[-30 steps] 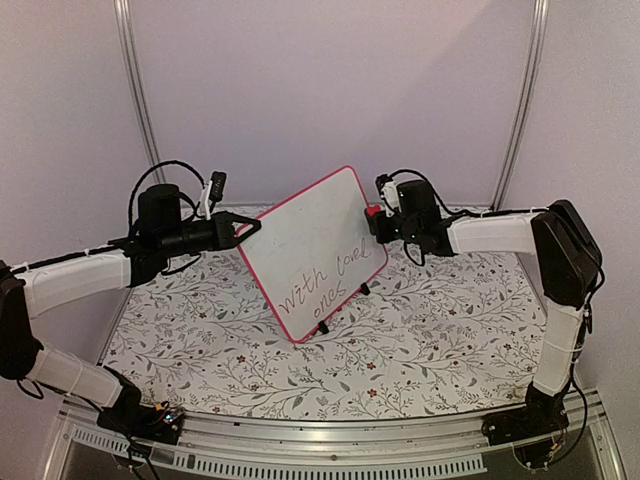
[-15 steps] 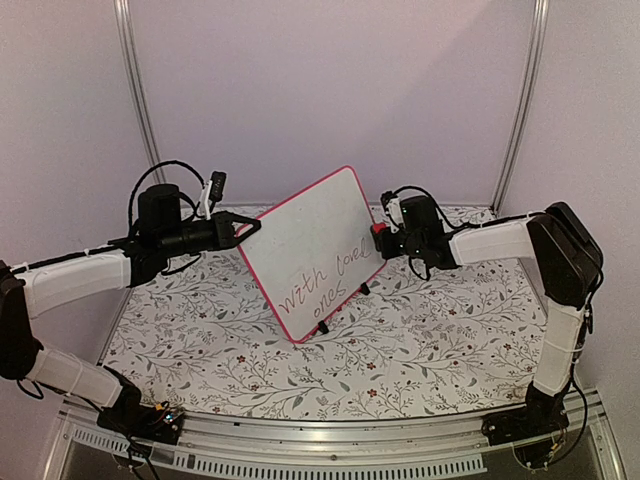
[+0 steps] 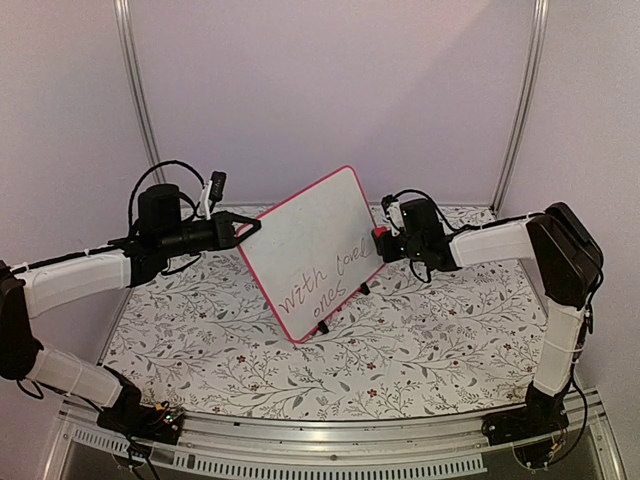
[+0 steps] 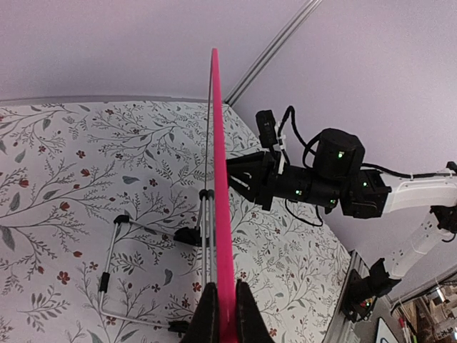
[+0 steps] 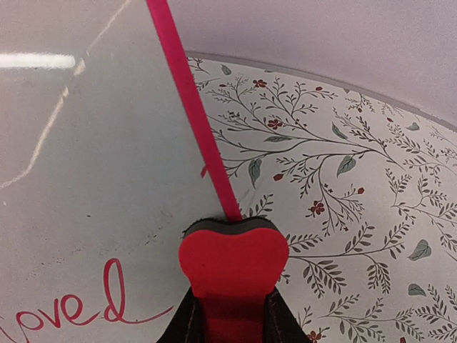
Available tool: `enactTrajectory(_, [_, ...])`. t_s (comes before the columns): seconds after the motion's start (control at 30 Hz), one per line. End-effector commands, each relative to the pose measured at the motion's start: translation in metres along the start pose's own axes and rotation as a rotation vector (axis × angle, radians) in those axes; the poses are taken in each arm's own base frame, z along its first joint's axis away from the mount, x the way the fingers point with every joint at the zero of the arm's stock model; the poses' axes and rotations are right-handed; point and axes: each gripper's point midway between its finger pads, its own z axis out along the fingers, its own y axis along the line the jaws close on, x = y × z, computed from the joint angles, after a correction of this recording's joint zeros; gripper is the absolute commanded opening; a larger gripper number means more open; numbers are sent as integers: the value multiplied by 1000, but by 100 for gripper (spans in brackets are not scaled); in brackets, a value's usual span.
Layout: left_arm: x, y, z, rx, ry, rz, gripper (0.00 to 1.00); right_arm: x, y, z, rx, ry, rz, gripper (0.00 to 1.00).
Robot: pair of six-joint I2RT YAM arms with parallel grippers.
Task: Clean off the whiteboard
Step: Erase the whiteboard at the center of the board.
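My left gripper (image 4: 227,314) clamps the whiteboard (image 3: 310,235) steady for wiping; my right gripper (image 5: 230,318) pinches the eraser (image 5: 232,261) at its right edge.

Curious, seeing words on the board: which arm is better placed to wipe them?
The right gripper: it holds the red eraser at the whiteboard's edge, near the writing; the left gripper clamps the frame.

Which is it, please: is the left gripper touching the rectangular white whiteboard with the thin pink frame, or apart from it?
Touching. The left wrist view shows the left gripper shut on the pink edge of the whiteboard, both fingers pressed against it.
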Motion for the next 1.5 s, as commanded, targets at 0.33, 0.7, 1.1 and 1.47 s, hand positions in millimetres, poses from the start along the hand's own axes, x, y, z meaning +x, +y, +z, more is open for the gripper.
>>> enactTrajectory(0.33, [2, -43, -6, 179, 30, 45, 0, -62, 12, 5, -2, -38, 4, 23])
enactTrajectory(0.7, [2, -42, -6, 180, 30, 43, 0, -19, 8, 9, -3, 38, 14, 23])
enactTrajectory(1.1, [3, -42, -5, 180, 33, 39, 0, 17, 7, 6, -21, 92, 28, 22])
enactTrajectory(1.47, [3, -42, -5, 183, 33, 39, 0, -18, 21, 7, -40, 46, 19, 22])
